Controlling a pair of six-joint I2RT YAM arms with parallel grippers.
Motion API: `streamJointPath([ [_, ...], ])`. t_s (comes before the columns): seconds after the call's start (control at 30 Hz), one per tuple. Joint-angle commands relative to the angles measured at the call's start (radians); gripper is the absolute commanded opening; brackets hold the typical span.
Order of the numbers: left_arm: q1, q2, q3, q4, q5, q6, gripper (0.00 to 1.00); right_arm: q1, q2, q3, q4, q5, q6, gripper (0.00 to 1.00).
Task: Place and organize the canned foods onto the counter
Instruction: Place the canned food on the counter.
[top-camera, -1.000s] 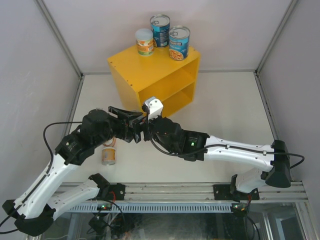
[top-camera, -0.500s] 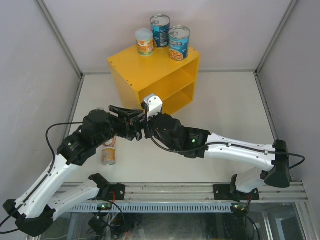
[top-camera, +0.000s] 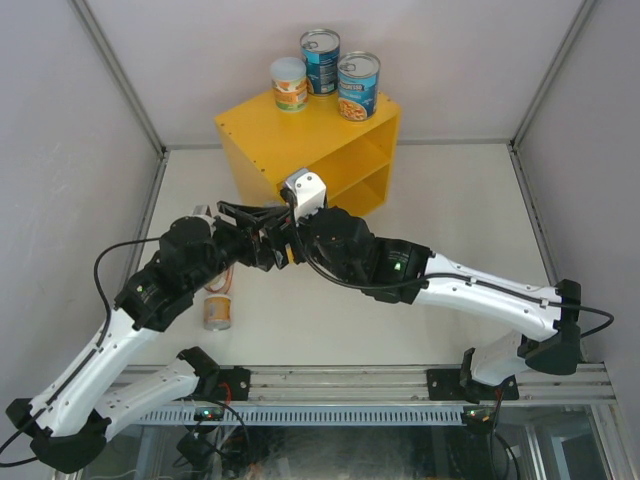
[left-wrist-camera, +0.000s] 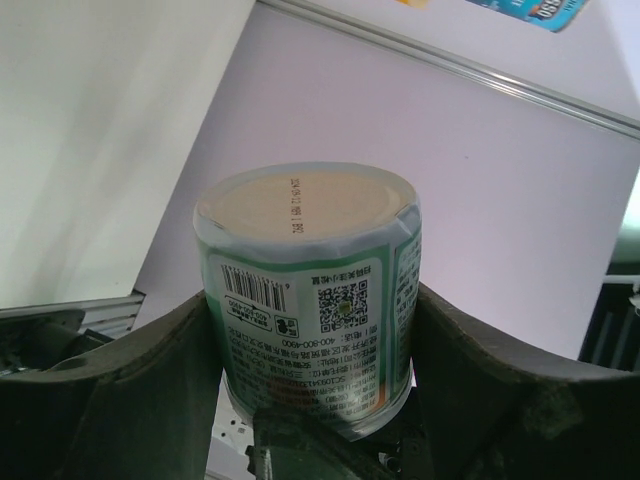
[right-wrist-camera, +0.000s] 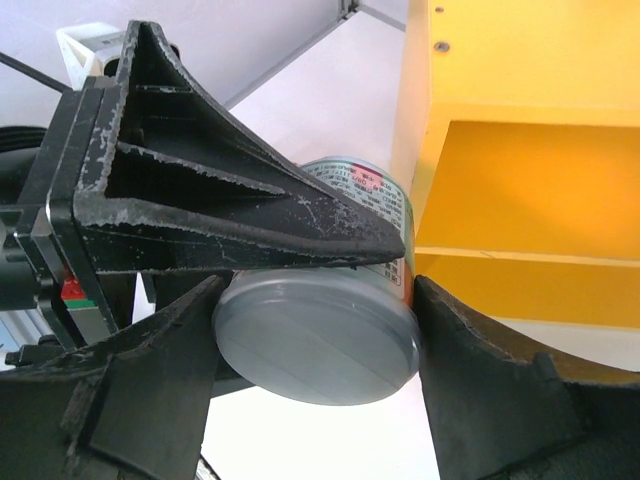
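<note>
Bright yellow box-shaped shelf unit (top-camera: 262, 140) is sitting far-centre. Standing upright on its top, close together: small pale-lidded can (top-camera: 289, 83), tall blue-labelled can (top-camera: 320, 60), second blue-labelled can (top-camera: 358, 86). Green-white-labelled pale-lidded can (left-wrist-camera: 300, 205) is being gripped by left gripper (left-wrist-camera: 312, 310) and right gripper (right-wrist-camera: 315, 300), just beside the unit's front-left corner. Another small can (top-camera: 217, 310) is resting on the table.

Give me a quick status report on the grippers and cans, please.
Left gripper shut on small can. Right gripper brackets same can, grip unclear. Three cans atop counter, another can on table.

Grey walls (top-camera: 70, 130) are standing beyond the left hand (top-camera: 265, 238); a slotted metal rail (top-camera: 400, 413) is lying well in front of it.
</note>
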Motion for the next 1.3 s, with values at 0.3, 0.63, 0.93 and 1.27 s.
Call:
streamJointPath([
  [0.3, -0.006, 0.024, 0.063, 0.186, -0.006, 0.041, 0.33, -0.027, 0.017, 0.232, -0.048, -0.062, -0.042, 0.00],
  [0.63, -0.004, 0.075, 0.099, 0.266, -0.020, 0.065, 0.48, -0.079, 0.031, 0.344, -0.139, -0.109, -0.049, 0.00],
  [0.93, -0.004, 0.128, 0.113, 0.356, -0.025, 0.062, 0.44, -0.115, 0.075, 0.452, -0.214, -0.143, -0.055, 0.00],
  [1.27, 0.009, 0.218, 0.120, 0.534, -0.008, 0.008, 0.10, -0.206, 0.131, 0.586, -0.305, -0.191, -0.059, 0.00],
])
